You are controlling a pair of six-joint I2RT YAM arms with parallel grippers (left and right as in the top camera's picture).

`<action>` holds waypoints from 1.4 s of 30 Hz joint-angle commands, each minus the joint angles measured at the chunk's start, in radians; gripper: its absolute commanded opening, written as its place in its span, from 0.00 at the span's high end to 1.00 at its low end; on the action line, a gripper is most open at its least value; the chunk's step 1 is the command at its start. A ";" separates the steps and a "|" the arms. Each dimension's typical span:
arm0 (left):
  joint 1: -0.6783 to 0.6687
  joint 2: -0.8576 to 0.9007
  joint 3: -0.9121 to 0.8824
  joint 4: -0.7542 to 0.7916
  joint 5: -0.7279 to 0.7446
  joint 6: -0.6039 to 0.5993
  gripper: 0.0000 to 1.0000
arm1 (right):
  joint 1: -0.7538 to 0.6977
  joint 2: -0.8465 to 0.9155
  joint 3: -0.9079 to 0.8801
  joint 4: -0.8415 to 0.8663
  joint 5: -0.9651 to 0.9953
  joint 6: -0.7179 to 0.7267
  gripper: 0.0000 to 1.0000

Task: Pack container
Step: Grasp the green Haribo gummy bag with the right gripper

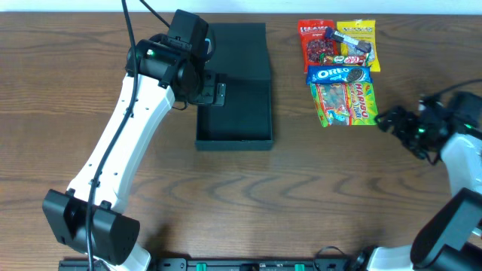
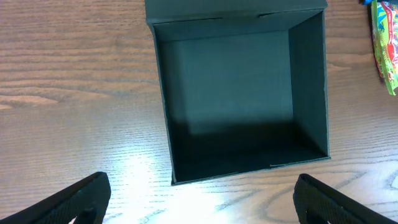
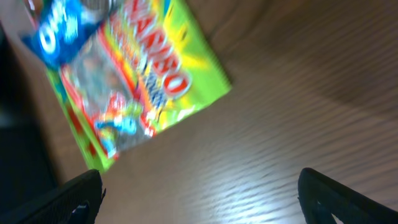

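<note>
The left gripper [image 2: 200,182] hung over the box's left wall in the overhead view. Its jaws were wide apart with nothing between them. From its wrist camera the box [image 2: 239,99] lay at 12 o'clock, just beyond the fingertips, open side up. It sat in the upper middle of the table [image 1: 301,196], with its lid [image 1: 239,47] folded back flat at 12 o'clock, near the table's far edge. Inside, only the bare dark floor and four walls showed. Bare wood ran from the box's 6 o'clock wall to the near edge, and more lay at its 3 o'clock side.

Well apart at 2 o'clock from the box lay the snacks. A red packet [image 1: 316,44] and a yellow packet [image 1: 357,44] sat side by side. An Oreo pack [image 1: 339,74] touched them at 6 o'clock, and a Haribo bag [image 1: 346,103] touched that pack's 6 o'clock edge.

The right gripper [image 3: 199,177] hovered near the bag's 4 o'clock corner, fingers spread and holding nothing. Its wrist view was blurred, with the bag at 11 o'clock.
</note>
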 commanded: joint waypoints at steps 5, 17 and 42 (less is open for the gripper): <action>0.002 -0.003 0.010 -0.001 0.010 0.019 0.05 | -0.060 0.050 -0.066 0.104 -0.170 -0.001 0.01; 0.002 -0.003 0.010 -0.001 0.010 0.019 0.05 | -0.038 0.246 -0.066 0.240 -0.249 0.038 0.01; 0.002 -0.003 0.010 -0.004 -0.013 0.071 0.05 | 0.189 0.382 -0.048 0.472 -0.103 0.262 0.76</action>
